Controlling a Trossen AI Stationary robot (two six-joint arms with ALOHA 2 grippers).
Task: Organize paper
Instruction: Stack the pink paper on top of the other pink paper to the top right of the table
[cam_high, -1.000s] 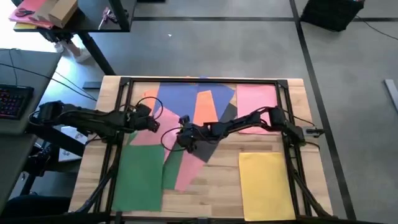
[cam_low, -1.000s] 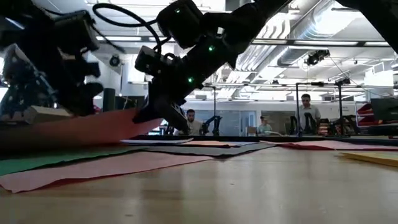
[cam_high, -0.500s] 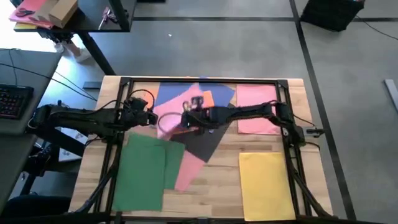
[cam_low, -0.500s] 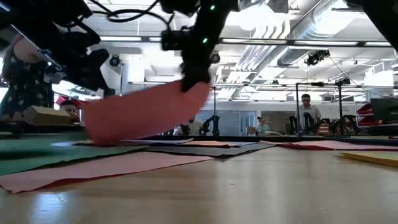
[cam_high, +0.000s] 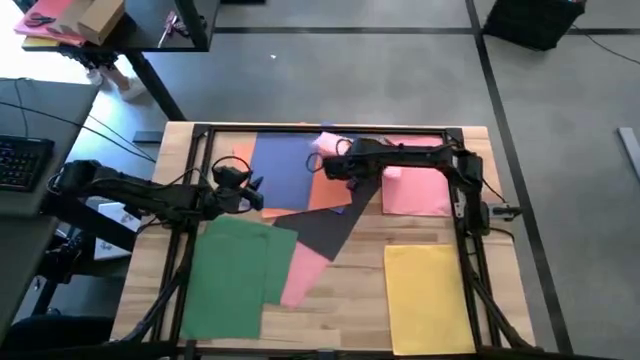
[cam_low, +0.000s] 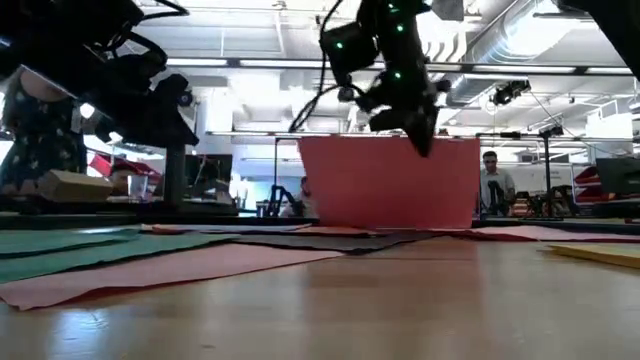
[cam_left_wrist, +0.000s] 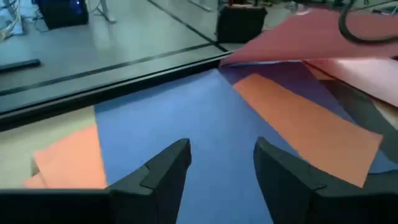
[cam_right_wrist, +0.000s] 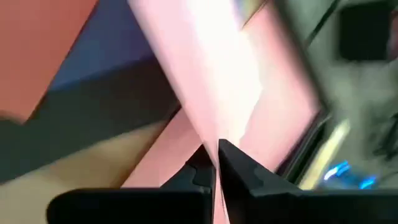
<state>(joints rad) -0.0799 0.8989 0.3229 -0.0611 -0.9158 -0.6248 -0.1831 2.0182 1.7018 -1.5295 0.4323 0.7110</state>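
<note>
Sheets of paper lie spread over the table: blue (cam_high: 290, 165), orange (cam_high: 330, 188), dark grey (cam_high: 325, 228), green (cam_high: 235, 275), pink (cam_high: 415, 188) and yellow (cam_high: 425, 295). My right gripper (cam_high: 338, 165) is over the far middle, shut on one pink sheet (cam_low: 385, 180) that hangs upright below it. My left gripper (cam_left_wrist: 217, 168) is open at the left, low over the blue sheet (cam_left_wrist: 186, 118), with nothing between its fingers. From there the raised pink sheet (cam_left_wrist: 298, 34) shows ahead. My right gripper pinches the pink sheet's top edge (cam_low: 418, 138), well in from both corners, between its two fingers (cam_right_wrist: 231, 163). The fingers point down from above. The sheet hangs like a curtain; whether its lower edge (cam_low: 385, 226) touches the sheets below, I cannot tell.
A black frame (cam_high: 320, 128) runs along the table's far edge and down both sides. Another pink sheet (cam_high: 305, 272) lies slanted beside the green ones. Bare wood (cam_high: 350, 300) shows between it and the yellow sheet. People stand in the room beyond the table.
My right gripper has risen and swung from the table's middle toward the far edge and the right, taking the pink sheet with it. The sheet has come up off the left-middle of the pile and now hangs upright, leaving the orange sheet uncovered.
</note>
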